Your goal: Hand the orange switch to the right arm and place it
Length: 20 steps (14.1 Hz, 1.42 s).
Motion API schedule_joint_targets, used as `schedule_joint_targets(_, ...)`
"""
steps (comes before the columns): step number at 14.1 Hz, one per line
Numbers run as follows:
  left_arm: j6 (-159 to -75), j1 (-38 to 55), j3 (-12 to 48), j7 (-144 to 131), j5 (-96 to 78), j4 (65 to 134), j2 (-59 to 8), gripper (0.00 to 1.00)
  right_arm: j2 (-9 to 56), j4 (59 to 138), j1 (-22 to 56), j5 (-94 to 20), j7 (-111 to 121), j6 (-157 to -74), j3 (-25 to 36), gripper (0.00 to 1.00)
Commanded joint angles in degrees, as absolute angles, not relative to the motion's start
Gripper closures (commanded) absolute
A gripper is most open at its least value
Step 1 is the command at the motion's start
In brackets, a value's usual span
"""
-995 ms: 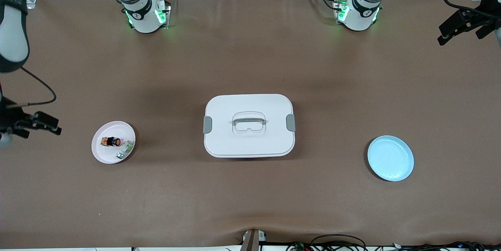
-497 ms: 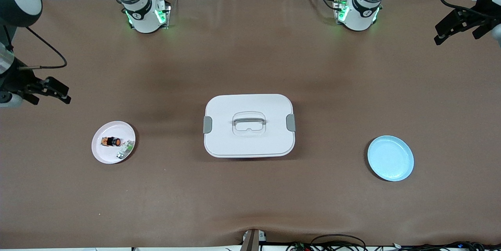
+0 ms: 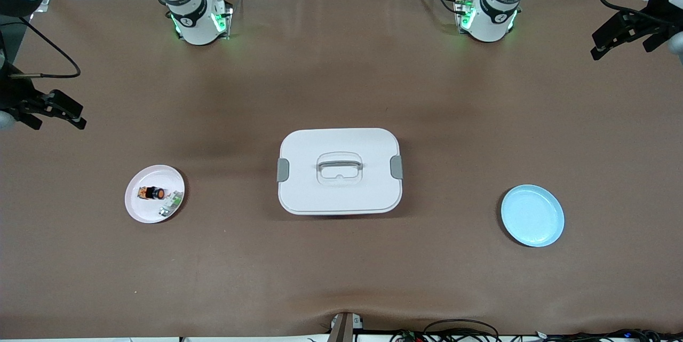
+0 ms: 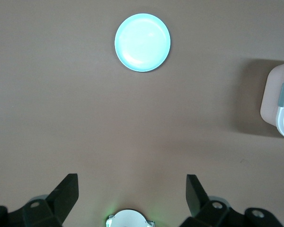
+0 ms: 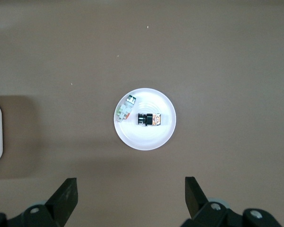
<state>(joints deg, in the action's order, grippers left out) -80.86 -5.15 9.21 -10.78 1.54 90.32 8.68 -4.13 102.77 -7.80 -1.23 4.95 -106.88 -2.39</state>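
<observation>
The orange switch (image 3: 151,192), a tiny black cylinder with orange bands, lies on its side on a pink plate (image 3: 140,209) toward the right arm's end of the table. It also shows in the right wrist view (image 5: 149,119) on that plate (image 5: 146,139). My right gripper (image 3: 63,110) is open and empty, high in the air over the table edge at the right arm's end. My left gripper (image 3: 608,43) is open and empty, high over the left arm's end of the table. The open fingers (image 4: 66,191) of the left gripper and those (image 5: 65,194) of the right gripper hold nothing.
A small white-and-green part (image 3: 169,205) lies on the pink plate beside the switch. A white lidded box (image 3: 340,171) with a handle stands in the middle of the table. A light blue plate (image 3: 532,215) lies toward the left arm's end.
My right gripper has risen and drawn away from the pink plate, toward the table's edge. My left gripper has shifted slightly. The switch has not moved.
</observation>
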Motion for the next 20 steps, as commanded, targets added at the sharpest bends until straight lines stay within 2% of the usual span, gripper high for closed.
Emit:
schedule_joint_targets(1, -79.63, -5.36, 9.40, -9.67, 0.62, 90.18, 9.76, 0.00, -1.86, 96.79, -8.52, -0.79, 4.39, -101.98, -2.72, 0.00)
schedule_joint_targets(5, -78.49, -5.27, 9.58, -9.58, 0.62, 90.18, 9.93, 0.00, 1.32, 90.18, -8.79, -0.79, 4.57, -95.98, -2.72, 0.00)
schedule_joint_targets(12, -77.70, -5.01, 9.58, -9.58, 0.53, 90.26, 10.37, 0.00, 1.32, 89.56, -9.22, -0.18, 5.19, -91.68, -2.55, 0.00)
schedule_joint_targets(20, -76.90, -5.27, 9.40, -6.24, 0.35, 90.18, 11.25, 0.00, 1.41, 89.12, -10.46, -0.26, 4.48, -90.70, -2.72, 0.00)
